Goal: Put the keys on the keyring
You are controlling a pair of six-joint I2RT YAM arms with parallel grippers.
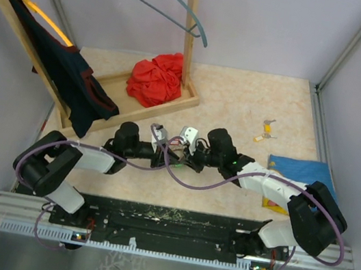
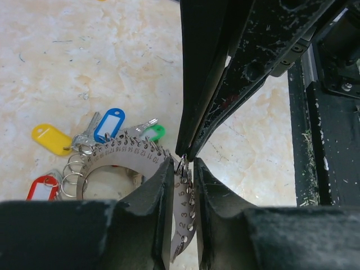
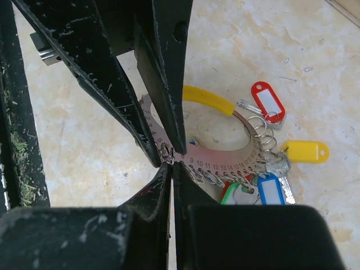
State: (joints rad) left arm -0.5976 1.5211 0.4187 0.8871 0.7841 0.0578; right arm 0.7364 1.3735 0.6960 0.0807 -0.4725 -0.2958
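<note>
We count at least five tagged keys gathered at the keyring (image 3: 225,163): two red-tagged keys (image 3: 268,101), one yellow-tagged key (image 3: 305,151), one blue-tagged key (image 3: 271,190) and one green-tagged key (image 3: 229,194). There is one keyring, a grey numbered band edged with small wire loops and closed by a yellow section (image 3: 208,100). It sits low over the worktop (image 1: 242,97) at the centre, between the two arms. The keys hang from the loops on the side away from the fingers.

In the top view, a small cluster of loose keys (image 1: 265,132) lies well apart to the right, with at least one yellow tag. We cannot tell their number at this size. Also recorded: one red cloth (image 1: 157,76), one blue cloth (image 1: 298,171), one grey hanger (image 1: 168,1).

The left gripper (image 2: 184,169) has its fingers (image 2: 152,194) slightly apart around a small wire loop at the numbered end of the keyring, whose flat face shows behind them. The right gripper (image 3: 171,166) has its fingers (image 3: 149,194) pressed almost together. Their tips pinch a wire loop at the edge of the band, just beside the left gripper's tips.
</note>
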